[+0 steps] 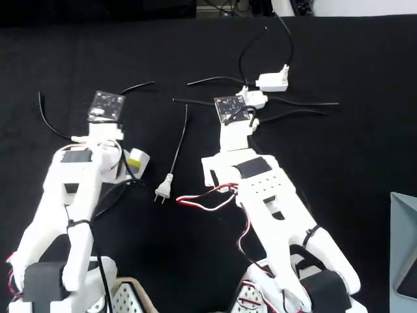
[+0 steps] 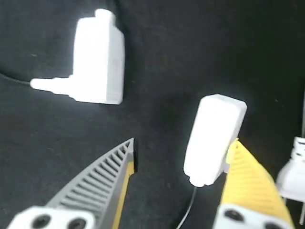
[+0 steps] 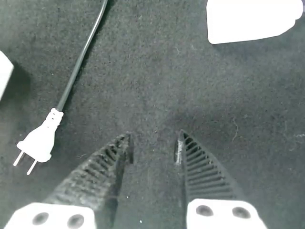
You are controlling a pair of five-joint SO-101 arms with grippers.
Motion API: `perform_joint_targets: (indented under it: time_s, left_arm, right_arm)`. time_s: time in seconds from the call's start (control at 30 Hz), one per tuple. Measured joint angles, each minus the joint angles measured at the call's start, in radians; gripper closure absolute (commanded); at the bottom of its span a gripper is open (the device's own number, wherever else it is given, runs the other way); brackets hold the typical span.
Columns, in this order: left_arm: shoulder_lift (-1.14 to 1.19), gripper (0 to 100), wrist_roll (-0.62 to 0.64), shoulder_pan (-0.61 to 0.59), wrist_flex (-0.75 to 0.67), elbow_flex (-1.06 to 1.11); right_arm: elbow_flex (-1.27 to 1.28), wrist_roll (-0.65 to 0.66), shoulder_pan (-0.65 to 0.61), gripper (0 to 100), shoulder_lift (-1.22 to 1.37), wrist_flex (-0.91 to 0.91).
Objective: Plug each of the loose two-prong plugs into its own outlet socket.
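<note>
In the left wrist view my left gripper (image 2: 182, 145) is open over the black cloth. A white outlet socket (image 2: 212, 138) leans against its yellow finger (image 2: 248, 176). A second white socket (image 2: 97, 59) with a stub cord lies farther off, and a white two-prong plug (image 2: 294, 167) sits beside the yellow finger. My right gripper (image 3: 154, 138) is open with bare cloth between its fingers. A loose plug (image 3: 40, 143) on a black cord lies to one side, and a white socket (image 3: 248, 19) lies ahead. From above, a plug (image 1: 163, 189) lies between the arms, and two sockets (image 1: 273, 81) (image 1: 255, 99) lie by the right arm.
Several black cords (image 1: 181, 140) trail over the black cloth (image 1: 352, 150) between and beyond the arms. Red wires (image 1: 208, 195) loop off the right arm (image 1: 273, 202). A grey bin (image 1: 404, 241) stands at the right edge.
</note>
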Motion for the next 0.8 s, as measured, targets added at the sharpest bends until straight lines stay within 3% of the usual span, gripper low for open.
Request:
perform_joint_targets:
  time_s: [0.27,0.4,0.6,0.8]
  left_arm:
    - [0.123,72,0.0,-0.066,-0.04,-0.035]
    - [0.132,72,0.0,-0.068,0.032,-0.098]
    - [0.152,72,0.005,-0.002,0.121,-0.16]
    - [0.265,78,-0.023,0.025,0.038,-0.161]
  right_arm:
    - [0.0,0.0,0.0,85.4,0.0,0.0]
    - [0.0,0.0,0.0,85.4,0.0,0.0]
    - [0.0,0.0,0.0,85.4,0.0,0.0]
    - [0.0,0.0,0.0,85.4,0.0,0.0]
